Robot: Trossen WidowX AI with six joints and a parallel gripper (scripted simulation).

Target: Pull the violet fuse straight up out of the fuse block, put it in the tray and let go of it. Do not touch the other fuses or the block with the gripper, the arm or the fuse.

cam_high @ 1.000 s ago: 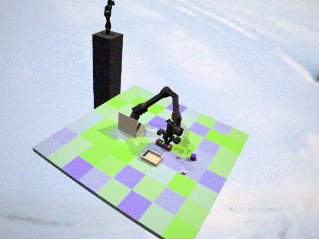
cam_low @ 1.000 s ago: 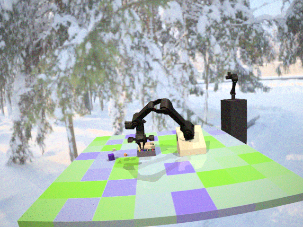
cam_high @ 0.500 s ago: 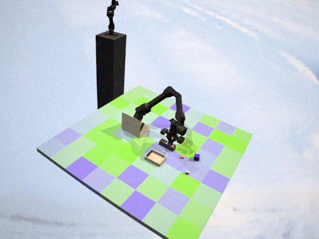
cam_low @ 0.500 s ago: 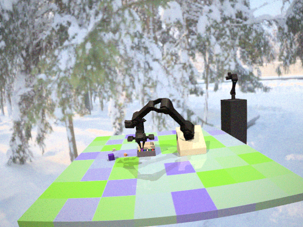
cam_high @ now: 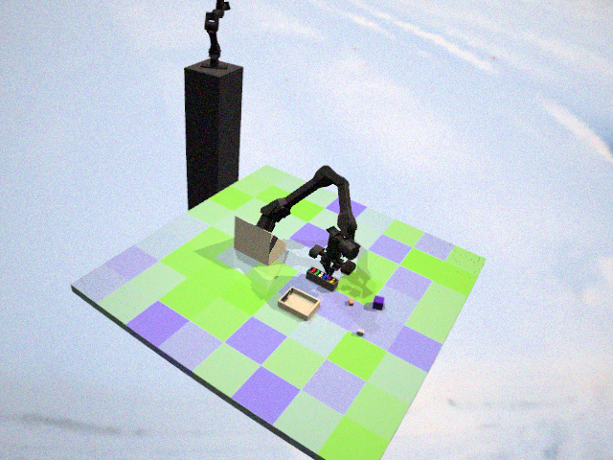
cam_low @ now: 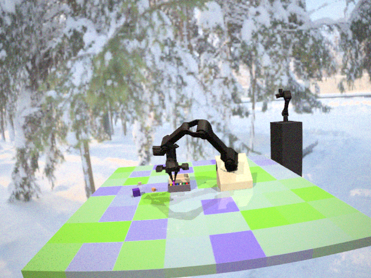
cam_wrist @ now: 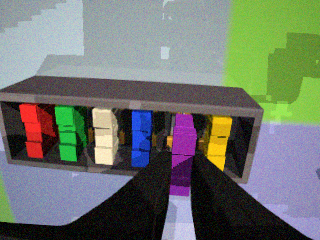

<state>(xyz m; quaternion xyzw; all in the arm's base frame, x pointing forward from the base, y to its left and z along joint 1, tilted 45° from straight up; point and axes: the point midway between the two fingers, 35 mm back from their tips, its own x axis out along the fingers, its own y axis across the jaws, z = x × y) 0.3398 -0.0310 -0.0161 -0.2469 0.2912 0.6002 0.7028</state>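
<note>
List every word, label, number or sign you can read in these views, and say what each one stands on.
None: no view shows any readable text.
The fuse block, its six coloured fuses, the violet fuse held in the pincer, the tray and the small cubes carry no lettering or numbers.

Pincer down over fuse block, clamped on violet fuse. Tray just beside block on checkered table.
</note>
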